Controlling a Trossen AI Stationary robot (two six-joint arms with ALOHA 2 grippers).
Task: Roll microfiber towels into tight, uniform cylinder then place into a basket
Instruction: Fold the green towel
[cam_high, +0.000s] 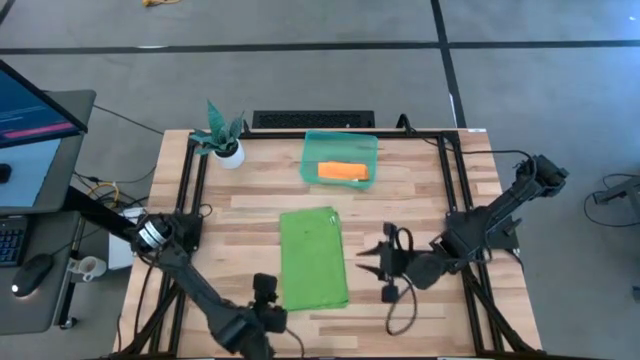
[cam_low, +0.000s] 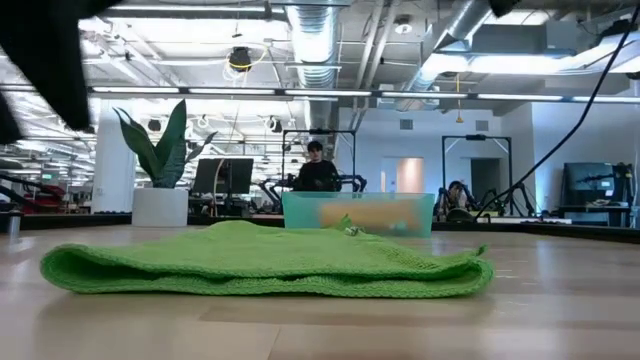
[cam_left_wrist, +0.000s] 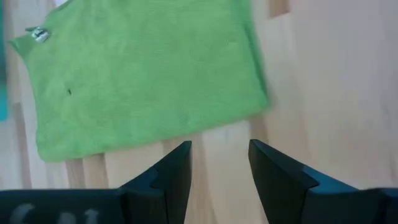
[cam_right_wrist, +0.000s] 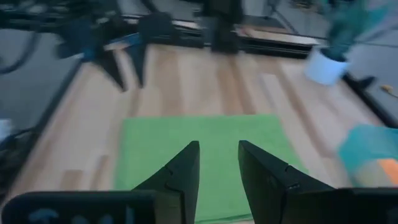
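High view: orange towel (cam_high: 343, 171) inside teal basket (cam_high: 312, 145).

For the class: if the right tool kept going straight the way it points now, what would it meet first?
Most likely the green towel: the right tool, fingers open and empty, points across at its near edge. Its height above the table is unclear.

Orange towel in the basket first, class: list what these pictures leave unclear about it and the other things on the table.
- Orange towel: high view too small to show how tightly it is rolled; low view shows it only through the basket wall.
- Green towel: folded layers hidden from above; low view shows only its near edge.
- Left gripper: open; high view too small to show its fingertips.
- Right gripper: open; its view is blurred.
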